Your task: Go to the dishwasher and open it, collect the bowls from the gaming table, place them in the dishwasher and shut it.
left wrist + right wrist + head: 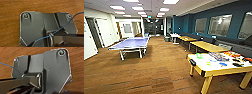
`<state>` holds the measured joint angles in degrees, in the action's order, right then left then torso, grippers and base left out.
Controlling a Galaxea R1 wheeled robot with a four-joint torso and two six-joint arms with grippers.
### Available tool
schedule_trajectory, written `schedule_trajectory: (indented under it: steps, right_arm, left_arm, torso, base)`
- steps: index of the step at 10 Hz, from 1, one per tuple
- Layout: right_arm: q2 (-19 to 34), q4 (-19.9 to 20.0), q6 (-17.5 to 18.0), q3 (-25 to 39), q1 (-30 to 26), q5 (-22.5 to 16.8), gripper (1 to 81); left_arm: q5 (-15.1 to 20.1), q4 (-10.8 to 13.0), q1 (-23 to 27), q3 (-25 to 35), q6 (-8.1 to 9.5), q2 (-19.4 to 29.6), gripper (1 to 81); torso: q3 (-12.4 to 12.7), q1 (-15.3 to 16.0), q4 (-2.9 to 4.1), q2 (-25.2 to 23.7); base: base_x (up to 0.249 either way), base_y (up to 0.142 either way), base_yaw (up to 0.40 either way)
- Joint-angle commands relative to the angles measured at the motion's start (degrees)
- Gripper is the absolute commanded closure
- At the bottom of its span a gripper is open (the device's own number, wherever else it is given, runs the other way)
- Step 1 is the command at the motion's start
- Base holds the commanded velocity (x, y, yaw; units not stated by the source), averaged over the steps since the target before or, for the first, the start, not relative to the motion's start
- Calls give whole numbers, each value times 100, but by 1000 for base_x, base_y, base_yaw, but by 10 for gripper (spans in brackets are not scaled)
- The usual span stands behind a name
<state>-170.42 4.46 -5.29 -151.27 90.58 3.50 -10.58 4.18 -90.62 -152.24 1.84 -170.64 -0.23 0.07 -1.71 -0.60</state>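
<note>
Nearest on the right stands the gaming table (209, 68), whitish top with a yellow edge, strewn with colourful pieces, and a bright green bowl (199, 55) sits near its far left corner; blue bits lie further along but I cannot tell if they are bowls. Beyond, across the brown carpet (146, 75), a blue ping-pong table (130, 43) stands left, yellow-topped tables (207, 46) line the teal wall, and the corridor runs deep. Whether either pincer is apart or together I cannot tell.

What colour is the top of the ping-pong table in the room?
Blue, with a pale edge line; the ping-pong table shows best in the head view.
</note>
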Motion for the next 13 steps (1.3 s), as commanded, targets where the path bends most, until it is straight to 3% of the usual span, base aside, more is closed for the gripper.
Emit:
schedule_trajectory:
  steps: [1, 4, 13]
  right_arm:
    - [-3, -42, -16, 29, -237, -298, 10]
    - [-29, -59, -33, 46, -263, -297, 10]
    - [-108, -59, -33, 20, -272, -332, 10]
  left_arm:
    - [258, -23, 216, 10, 27, 30, 10]
    - [258, -14, 216, 18, 27, 30, 10]
    - [293, 39, 216, 18, 27, 56, 10]
  torso:
    - [0, 0, 0, 0]
    - [0, 2, 0, 0]
    - [0, 0, 0, 4]
  base:
    - [174, 0, 0]
    - [122, 0, 0]
    - [0, 0, -20]
